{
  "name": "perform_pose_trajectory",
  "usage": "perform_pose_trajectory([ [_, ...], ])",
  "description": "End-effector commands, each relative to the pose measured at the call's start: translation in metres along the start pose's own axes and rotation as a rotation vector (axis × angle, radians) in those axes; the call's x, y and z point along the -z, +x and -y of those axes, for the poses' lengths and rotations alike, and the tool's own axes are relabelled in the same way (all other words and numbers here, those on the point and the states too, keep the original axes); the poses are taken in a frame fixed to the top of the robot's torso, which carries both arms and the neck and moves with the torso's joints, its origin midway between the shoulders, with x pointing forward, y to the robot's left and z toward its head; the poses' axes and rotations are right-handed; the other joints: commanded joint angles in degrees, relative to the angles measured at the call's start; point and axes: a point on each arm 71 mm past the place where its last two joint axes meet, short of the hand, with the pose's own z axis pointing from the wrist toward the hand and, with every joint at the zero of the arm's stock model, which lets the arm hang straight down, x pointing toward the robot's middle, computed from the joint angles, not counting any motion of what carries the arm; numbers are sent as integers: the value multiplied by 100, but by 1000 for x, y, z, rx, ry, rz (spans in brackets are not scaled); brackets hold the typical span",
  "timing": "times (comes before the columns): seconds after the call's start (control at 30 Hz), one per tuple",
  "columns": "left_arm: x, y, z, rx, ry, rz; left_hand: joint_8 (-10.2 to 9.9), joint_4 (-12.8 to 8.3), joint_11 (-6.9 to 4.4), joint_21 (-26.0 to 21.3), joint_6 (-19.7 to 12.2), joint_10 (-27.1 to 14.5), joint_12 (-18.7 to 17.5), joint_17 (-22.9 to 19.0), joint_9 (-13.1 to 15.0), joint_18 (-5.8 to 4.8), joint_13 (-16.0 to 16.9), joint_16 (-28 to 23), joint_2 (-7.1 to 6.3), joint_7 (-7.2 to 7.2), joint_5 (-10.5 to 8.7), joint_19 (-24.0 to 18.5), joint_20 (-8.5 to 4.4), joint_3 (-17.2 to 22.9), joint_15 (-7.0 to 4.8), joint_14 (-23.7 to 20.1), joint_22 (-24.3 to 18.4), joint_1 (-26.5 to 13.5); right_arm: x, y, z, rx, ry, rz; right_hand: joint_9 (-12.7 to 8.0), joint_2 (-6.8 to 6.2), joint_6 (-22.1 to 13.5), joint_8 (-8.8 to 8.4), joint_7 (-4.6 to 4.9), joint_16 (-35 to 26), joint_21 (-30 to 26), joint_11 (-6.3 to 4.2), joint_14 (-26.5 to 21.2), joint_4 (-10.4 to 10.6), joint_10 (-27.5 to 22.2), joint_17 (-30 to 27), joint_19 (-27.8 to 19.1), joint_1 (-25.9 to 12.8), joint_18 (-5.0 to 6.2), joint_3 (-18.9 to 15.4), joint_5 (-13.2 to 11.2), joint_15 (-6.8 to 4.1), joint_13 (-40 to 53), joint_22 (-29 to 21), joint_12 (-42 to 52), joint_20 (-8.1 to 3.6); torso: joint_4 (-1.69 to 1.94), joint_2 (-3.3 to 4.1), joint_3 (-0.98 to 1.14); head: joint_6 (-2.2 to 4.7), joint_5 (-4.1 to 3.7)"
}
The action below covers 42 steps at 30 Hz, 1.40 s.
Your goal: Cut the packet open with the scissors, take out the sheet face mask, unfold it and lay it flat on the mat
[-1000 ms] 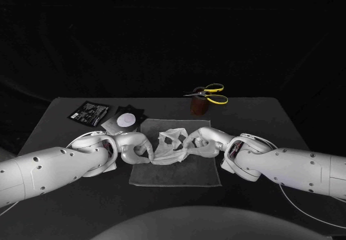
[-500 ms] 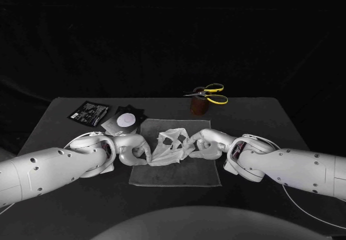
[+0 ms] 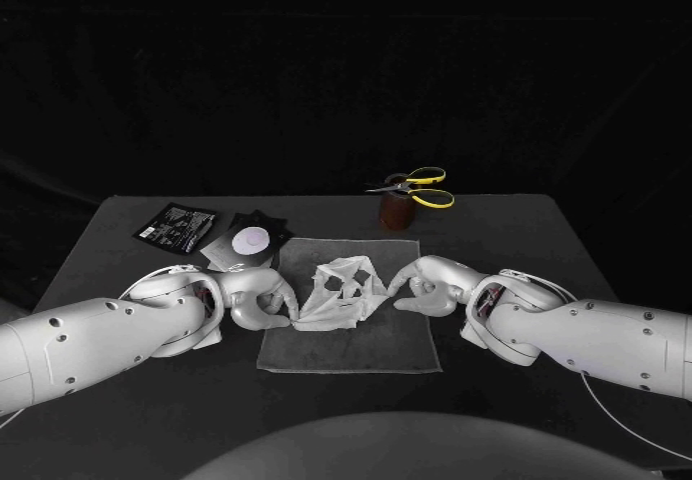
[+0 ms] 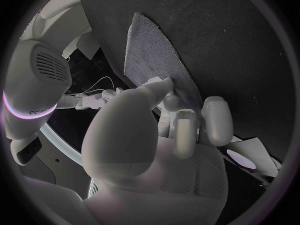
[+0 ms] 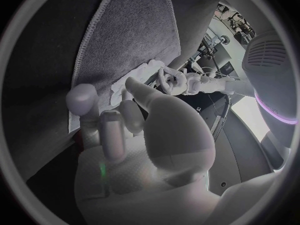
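Sheet face mask (image 3: 343,293): white, thin, partly opened, creased, eye and mouth holes showing; on the far half of the mat. Mat (image 3: 353,345): grey cloth rectangle, stitched edge, flat at the table's middle. Scissors (image 3: 418,186): yellow handles, blades apparently closed, resting atop a brown holder (image 3: 395,214) near the far edge. Packet (image 3: 178,225): black, printed, flat, towards the far left corner, apart from the mat.

packet (image 3: 178,226) print unreadable, no legible text
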Motion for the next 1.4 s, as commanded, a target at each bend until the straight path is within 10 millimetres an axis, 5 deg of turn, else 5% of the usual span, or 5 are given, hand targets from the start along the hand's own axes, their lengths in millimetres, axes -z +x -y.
perform_pose_trajectory([
  [0.03,0,-1,1,34,17,14,-124,25,8,-97,-152,-630,-598,656,-80,-23,-833,-60,-164,9,7,-112,13,-93,53,261,27,-67,-2,-1,-1,39,27,41,-17,51,61,-15,2,23,55,5,377,12,54,562,50,-56,-13,-17,22,-31,34,571,43,6,-3,-2,-3,0,-16],
  [0.37,0,-1,2,48,29,22,-365,33,50,-254,-543,-741,-1053,433,-212,20,-1136,-129,-406,6,8,-262,63,-423,98,137,-126,-125,-16,7,-8,35,46,37,-76,74,74,-99,0,53,175,3,399,126,174,620,113,-196,-33,-66,16,-35,177,598,206,-1,19,11,-12,0,-31],
  [0.93,18,-18,-7,304,47,127,-405,133,120,-736,-629,-927,-1040,-222,-315,151,-1173,-344,-256,71,10,-714,124,-1155,165,-229,-610,-11,-30,15,-19,16,29,17,-132,38,2,-204,27,56,145,24,403,164,187,623,112,-245,-31,-106,10,-21,197,590,234,4,6,3,-9,0,-26],
  [1.33,13,-32,0,469,72,218,-340,535,331,-1820,-480,-1291,-1624,-1666,-411,393,-1654,-967,52,264,9,-1537,282,-1210,343,-1070,-1652,90,-35,19,-21,20,29,-24,-147,16,-8,-233,37,53,102,35,401,179,178,616,98,-268,-25,-131,5,-12,192,580,230,9,2,9,-9,0,-11],
  [1.4,9,-33,3,437,71,231,-352,607,431,-2576,-500,-1484,-2022,-2690,-450,551,-1937,-1487,19,318,12,-2137,346,-1062,416,-1704,-2373,134,-35,20,-21,19,27,-26,-148,13,-2,-234,37,55,100,36,401,184,182,621,97,-275,-25,-137,4,-11,198,579,236,10,4,10,-8,0,-3],
])
